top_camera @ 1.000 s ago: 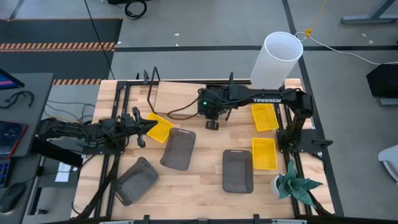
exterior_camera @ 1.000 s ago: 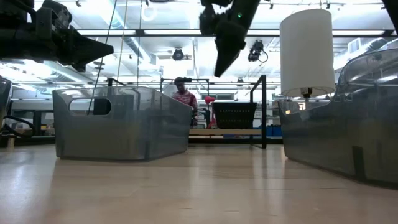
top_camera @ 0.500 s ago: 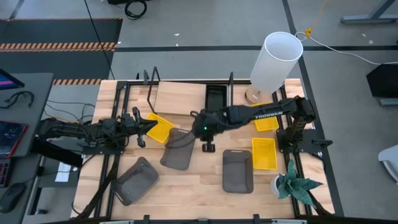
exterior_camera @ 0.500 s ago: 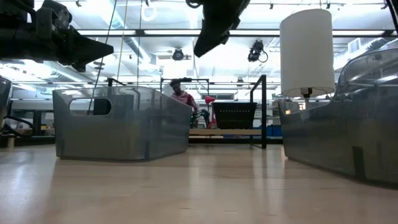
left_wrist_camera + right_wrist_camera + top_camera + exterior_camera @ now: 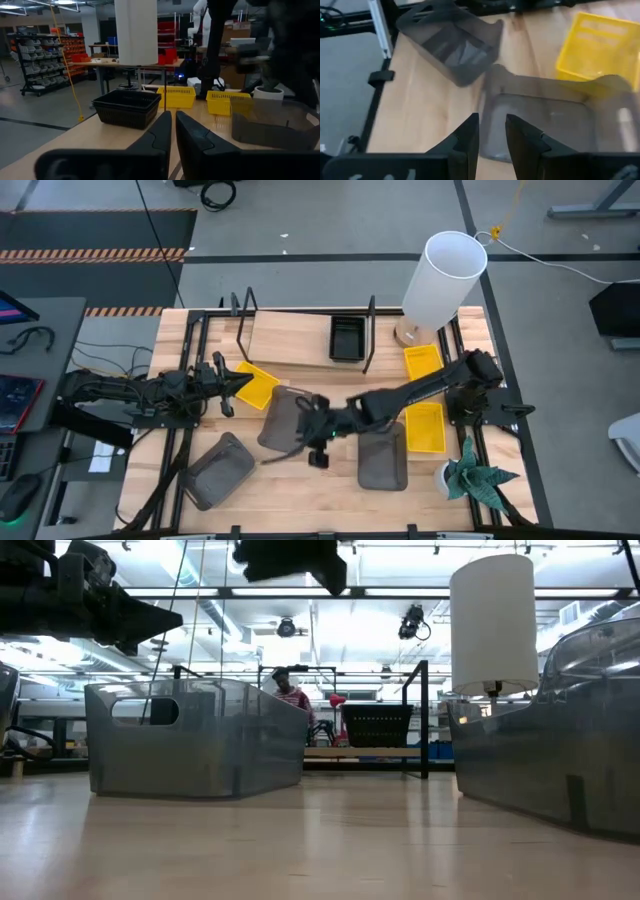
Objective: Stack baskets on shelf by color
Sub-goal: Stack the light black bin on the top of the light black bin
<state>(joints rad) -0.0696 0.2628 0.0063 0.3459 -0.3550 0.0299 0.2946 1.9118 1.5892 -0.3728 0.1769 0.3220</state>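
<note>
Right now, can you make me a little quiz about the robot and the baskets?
1. True or false: the black basket sits on the shelf.
2. How many yellow baskets are on the table? A) one B) three C) five
3. Which gripper hangs over the grey basket in the middle of the table?

Key:
1. True.
2. B, three.
3. The right gripper; its fingers are apart. The left gripper waits by a yellow basket.

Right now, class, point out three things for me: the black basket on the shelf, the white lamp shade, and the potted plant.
Black basket (image 5: pixel 347 338), high view, on its inner floor.
White lamp shade (image 5: pixel 444 278), high view, on its side wall.
Potted plant (image 5: pixel 478 480), high view, on its green leaves.
</note>
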